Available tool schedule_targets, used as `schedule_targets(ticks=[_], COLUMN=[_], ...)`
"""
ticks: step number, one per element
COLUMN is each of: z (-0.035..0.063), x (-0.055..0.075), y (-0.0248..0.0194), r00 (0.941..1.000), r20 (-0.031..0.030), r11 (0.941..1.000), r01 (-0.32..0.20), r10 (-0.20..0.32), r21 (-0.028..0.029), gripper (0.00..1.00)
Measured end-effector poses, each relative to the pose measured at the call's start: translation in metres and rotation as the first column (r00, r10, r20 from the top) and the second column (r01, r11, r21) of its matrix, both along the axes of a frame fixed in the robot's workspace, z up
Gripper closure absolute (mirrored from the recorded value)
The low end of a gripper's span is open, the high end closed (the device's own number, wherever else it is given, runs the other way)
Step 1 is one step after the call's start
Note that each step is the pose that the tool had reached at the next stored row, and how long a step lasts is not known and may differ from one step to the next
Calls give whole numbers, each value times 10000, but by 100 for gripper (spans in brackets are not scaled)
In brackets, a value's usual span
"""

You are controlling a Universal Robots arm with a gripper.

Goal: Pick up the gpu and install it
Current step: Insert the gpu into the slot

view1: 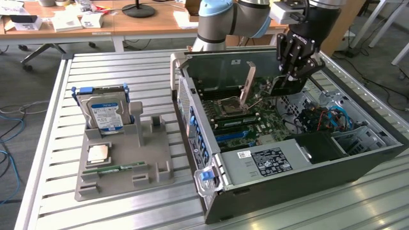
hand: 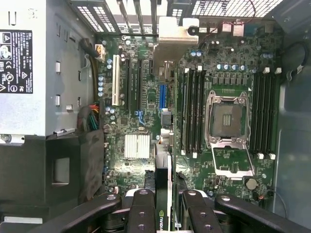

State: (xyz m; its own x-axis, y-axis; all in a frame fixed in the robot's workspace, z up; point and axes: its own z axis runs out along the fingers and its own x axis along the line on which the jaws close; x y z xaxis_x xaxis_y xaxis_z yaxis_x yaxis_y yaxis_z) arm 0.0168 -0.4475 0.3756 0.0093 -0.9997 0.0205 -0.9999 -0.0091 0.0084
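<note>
One gpu (hand: 163,165) in the hand (hand: 166,204) — over the open computer case (view1: 357,158).
Hand partly closed, clamping the card by its sides — motherboard (hand: 146,97) beneath.

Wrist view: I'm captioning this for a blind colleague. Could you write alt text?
The fingers grip the gpu edge-on over the motherboard of an open computer case. An empty CPU socket and a silver power supply sit on either side of the board's slots.
</note>
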Motion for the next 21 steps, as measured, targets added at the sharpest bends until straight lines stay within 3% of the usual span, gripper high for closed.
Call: schedule_targets(ticks=[21], z=[-231], x=[-3], y=[3], r00=[10000], r20=[1], r11=[10000], r01=[0], r10=[0], r21=[1], gripper=[74])
